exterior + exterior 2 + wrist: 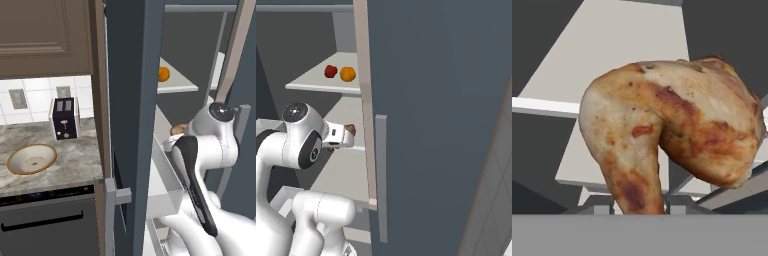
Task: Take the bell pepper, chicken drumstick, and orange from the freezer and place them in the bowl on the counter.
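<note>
Inside the open freezer (134, 75), my gripper (349, 134) reaches over the middle shelf and is shut on the golden-brown chicken drumstick (672, 130). The drumstick sits very close in the hand view, narrow end pointing down between the fingertips. From the left base view a bit of the drumstick (177, 129) peeks out behind my arm. On the shelf above lie the red bell pepper (330, 71) and, beside it, the orange (347, 74), also seen as the orange (164, 74). The beige bowl (31, 158) sits empty on the marbled counter (75, 162), left of the freezer.
A toaster (65, 118) stands at the back of the counter, just beyond the bowl. The black dishwasher front (45, 220) is below. The freezer's door (446, 110) stands open close on my left. A clear drawer (167, 187) juts out under the arm.
</note>
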You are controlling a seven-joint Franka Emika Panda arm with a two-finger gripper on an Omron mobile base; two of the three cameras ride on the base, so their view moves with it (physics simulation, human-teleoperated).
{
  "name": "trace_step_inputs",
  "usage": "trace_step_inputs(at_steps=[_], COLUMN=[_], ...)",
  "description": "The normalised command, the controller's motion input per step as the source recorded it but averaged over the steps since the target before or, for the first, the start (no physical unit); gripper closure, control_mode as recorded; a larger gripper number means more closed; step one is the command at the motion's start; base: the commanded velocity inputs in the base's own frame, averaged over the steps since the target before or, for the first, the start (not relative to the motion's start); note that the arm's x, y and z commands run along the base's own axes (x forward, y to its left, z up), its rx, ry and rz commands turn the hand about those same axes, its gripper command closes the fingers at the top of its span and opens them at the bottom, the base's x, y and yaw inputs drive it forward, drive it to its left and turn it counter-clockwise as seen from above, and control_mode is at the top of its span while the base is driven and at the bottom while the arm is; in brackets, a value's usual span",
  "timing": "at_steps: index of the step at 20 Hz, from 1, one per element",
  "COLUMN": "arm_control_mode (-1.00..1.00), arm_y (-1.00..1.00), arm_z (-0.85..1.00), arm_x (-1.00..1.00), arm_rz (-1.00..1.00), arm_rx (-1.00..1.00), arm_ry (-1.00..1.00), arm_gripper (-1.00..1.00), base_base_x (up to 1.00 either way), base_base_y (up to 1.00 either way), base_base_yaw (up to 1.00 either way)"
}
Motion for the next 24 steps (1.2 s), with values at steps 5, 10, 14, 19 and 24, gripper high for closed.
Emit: trace_step_inputs(at_steps=[5, 10, 14, 19, 24], arm_control_mode=[-1.00, -1.00, -1.00, -1.00, -1.00], arm_y=[-0.02, -0.03, -0.01, -0.07, -0.01], arm_z=[0.35, 0.32, 0.21, 0.20, 0.18], arm_x=[-0.35, -0.48, -0.54, -0.53, -0.40], arm_rz=[-0.02, -0.02, -0.02, -0.01, -0.01], arm_rx=[0.00, 0.00, 0.00, 0.01, 0.00], arm_ry=[0.00, 0.00, 0.03, 0.04, 0.05], arm_gripper=[1.00, 1.00, 1.00, 1.00, 1.00], base_base_x=[0.00, 0.00, 0.00, 0.00, 0.00], base_base_y=[0.00, 0.00, 0.00, 0.00, 0.00], base_base_yaw=[0.00, 0.00, 0.00, 0.00, 0.00])
